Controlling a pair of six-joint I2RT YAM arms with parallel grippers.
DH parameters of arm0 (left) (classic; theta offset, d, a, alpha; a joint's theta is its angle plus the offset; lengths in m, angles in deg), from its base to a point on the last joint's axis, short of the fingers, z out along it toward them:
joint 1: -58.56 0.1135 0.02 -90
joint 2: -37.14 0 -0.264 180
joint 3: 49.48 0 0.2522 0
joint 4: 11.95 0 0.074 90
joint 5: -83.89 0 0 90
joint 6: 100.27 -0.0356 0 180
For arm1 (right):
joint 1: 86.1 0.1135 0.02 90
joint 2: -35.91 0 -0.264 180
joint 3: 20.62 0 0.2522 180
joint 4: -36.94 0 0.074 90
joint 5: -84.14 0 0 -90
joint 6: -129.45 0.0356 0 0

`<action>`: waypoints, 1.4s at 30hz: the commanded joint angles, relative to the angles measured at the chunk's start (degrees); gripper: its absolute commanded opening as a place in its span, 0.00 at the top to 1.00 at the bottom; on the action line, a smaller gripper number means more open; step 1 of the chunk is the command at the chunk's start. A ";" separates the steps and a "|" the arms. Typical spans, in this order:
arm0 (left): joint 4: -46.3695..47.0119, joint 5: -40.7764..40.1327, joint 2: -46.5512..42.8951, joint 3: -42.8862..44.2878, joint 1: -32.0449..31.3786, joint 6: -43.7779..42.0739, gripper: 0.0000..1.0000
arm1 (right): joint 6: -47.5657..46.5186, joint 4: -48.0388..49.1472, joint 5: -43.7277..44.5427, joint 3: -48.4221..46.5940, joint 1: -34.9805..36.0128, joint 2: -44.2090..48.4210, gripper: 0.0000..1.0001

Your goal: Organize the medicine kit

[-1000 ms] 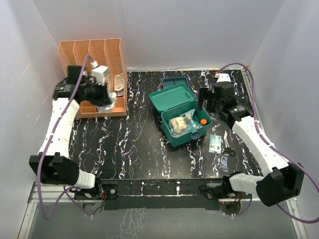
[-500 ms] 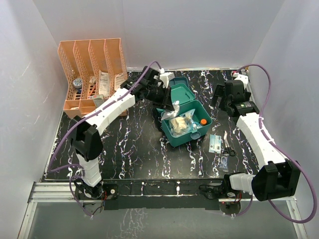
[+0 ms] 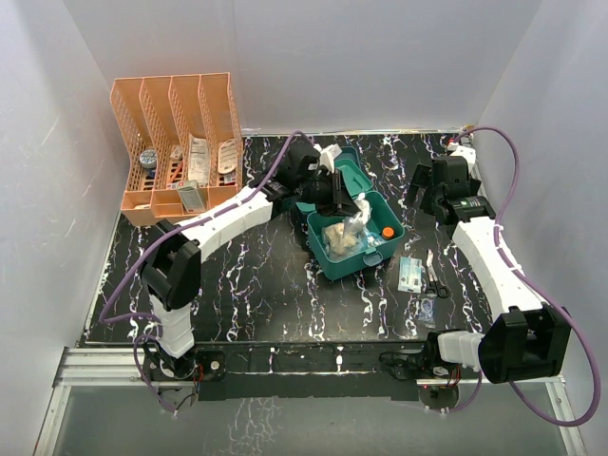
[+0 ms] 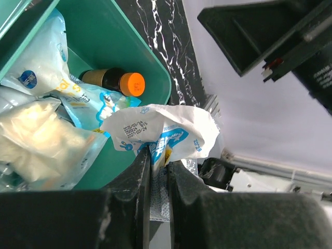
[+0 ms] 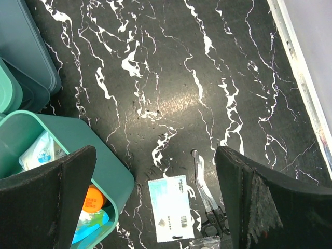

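Note:
The medicine kit (image 3: 376, 255), a teal box, stands open mid-table with its lid (image 3: 325, 182) raised behind it. Inside lie several packets and a brown bottle with an orange cap (image 4: 116, 81). My left gripper (image 3: 350, 201) hangs over the kit's far right part, shut on a crumpled white and blue packet (image 4: 165, 129) that sits just above the box's rim (image 4: 155, 78). My right gripper (image 3: 429, 185) hovers open beyond the kit's right side, nothing between its fingers (image 5: 57, 202). Below it the kit's corner (image 5: 106, 171) shows.
An orange slotted rack (image 3: 217, 103) with small items stands at the back left. A darker teal tray (image 3: 344, 154) lies behind the lid. Right of the kit lie a white-blue sachet (image 5: 170, 207), scissors (image 5: 207, 199) and a small clear bag (image 3: 427, 309).
My left arm has swung from the orange rack across to the kit, carrying the white packet. The right gripper drew back a little toward the far right, still open.

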 commanded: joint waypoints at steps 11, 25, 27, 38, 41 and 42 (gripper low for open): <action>6.94 -13.91 -2.60 -7.37 -0.43 10.26 1.00 | 1.48 3.29 -2.20 -0.05 -0.43 2.71 0.02; 3.37 -21.45 -7.56 -16.09 -0.34 19.02 1.00 | 2.34 0.20 -1.67 -2.53 -0.43 5.41 0.02; 3.08 -21.86 -8.40 -17.11 -0.34 19.27 1.00 | 2.42 -0.08 -1.60 -2.72 -0.33 5.67 0.02; -0.01 -23.27 -10.32 -16.45 -0.43 17.38 1.00 | 3.12 -0.76 -2.09 -2.74 -0.36 5.79 0.02; -1.00 -23.91 -10.97 -17.48 -0.43 17.97 1.00 | 3.11 -0.96 -2.17 -2.56 -0.43 5.70 0.02; -0.81 -23.87 -11.28 -17.95 -0.43 18.01 1.00 | 3.14 -1.05 -2.27 -2.52 -0.38 5.72 0.02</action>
